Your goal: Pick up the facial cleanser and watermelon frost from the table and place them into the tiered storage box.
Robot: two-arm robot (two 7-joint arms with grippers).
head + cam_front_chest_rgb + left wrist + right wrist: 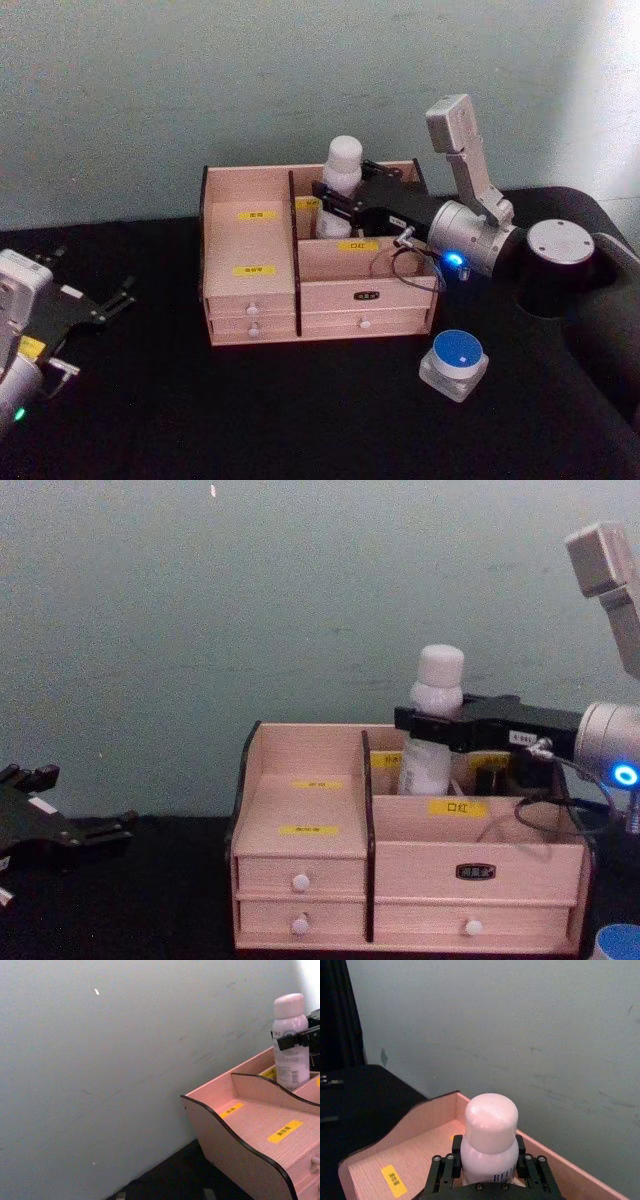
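Facial cleanser (343, 162) is in my right hand (337, 197), and that hand is closed tight on the bottle just under its round white cap. I am holding it straight up in a back part of the tiered storage box (365, 295), on the box's right half, behind the low front step. The box walls hide the bottom of the bottle, so I cannot tell if it is standing on the floor of that part or hanging a little above it. I think I am at the step of putting the first thing away, and it is nearly done. Next I think I should let the bottle down until it stands by itself. Then I should open my right hand slowly, so the tall bottle does not tip. After that I should lift the hand straight up so it does not bump the walls. The watermelon frost (455, 362) sits on the desk (300, 420), just beside the box's front right corner and toward the desk's right edge. Nothing is touching it, so it looks like the next thing for me to pick up. My left hand (95, 300) rests near the desk's left edge, spread wide and holding nothing.
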